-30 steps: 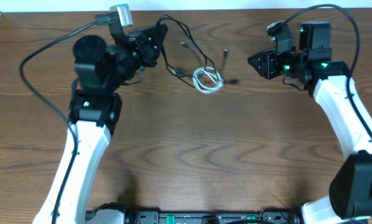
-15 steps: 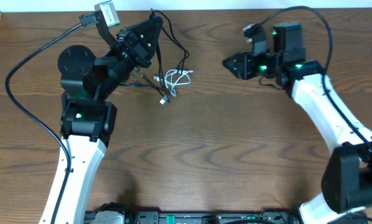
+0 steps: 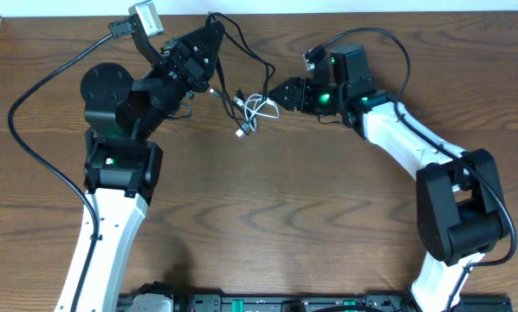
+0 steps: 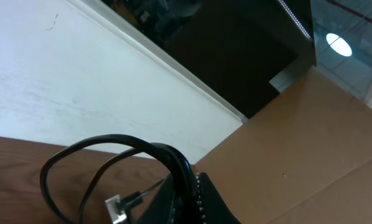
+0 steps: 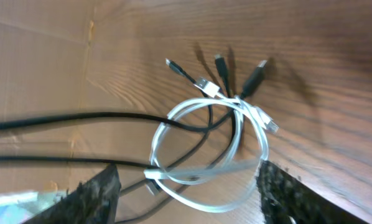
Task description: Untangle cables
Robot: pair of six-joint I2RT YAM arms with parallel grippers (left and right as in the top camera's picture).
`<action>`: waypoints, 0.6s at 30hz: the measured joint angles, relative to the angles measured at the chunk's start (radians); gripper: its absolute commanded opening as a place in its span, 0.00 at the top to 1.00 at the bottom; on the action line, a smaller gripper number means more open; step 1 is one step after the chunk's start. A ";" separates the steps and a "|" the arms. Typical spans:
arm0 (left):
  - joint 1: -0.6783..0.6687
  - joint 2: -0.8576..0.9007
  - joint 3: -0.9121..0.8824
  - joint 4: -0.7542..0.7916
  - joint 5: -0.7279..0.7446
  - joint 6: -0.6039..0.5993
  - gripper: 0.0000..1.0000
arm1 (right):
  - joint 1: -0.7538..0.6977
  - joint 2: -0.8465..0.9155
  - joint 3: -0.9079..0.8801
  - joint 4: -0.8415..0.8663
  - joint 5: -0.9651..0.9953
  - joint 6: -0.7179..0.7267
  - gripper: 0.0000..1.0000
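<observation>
Straddling white cable [image 5: 156, 144], right gripper [image 5: 189, 186] jaws wide; left gripper [image 3: 209, 35] closed, seemingly pinching black cable [image 5: 111, 116].

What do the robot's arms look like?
The left arm and right arm have white tube-like links and chunky black joints. The left gripper and right gripper are black. Small green lights glow on the arms. Black wires loop alongside; a silver camera tops the left wrist.

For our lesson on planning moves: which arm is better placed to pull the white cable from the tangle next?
Right. The right claw is open and points at the white cable, whose loop lies between its fingers in the wrist view. The left claw is shut, apparently on the black cable.
</observation>
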 measured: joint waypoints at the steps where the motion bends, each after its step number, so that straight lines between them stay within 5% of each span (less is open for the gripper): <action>1: 0.000 0.000 0.000 -0.001 0.000 0.000 0.92 | 0.003 0.007 0.000 0.006 -0.001 0.023 0.28; 11: 0.000 0.000 0.000 -0.008 0.000 0.000 0.92 | 0.060 0.115 0.000 0.061 -0.007 0.196 0.36; 18: 0.000 0.000 0.000 0.013 -0.006 -0.008 0.92 | 0.100 0.169 0.000 0.059 -0.011 0.204 0.68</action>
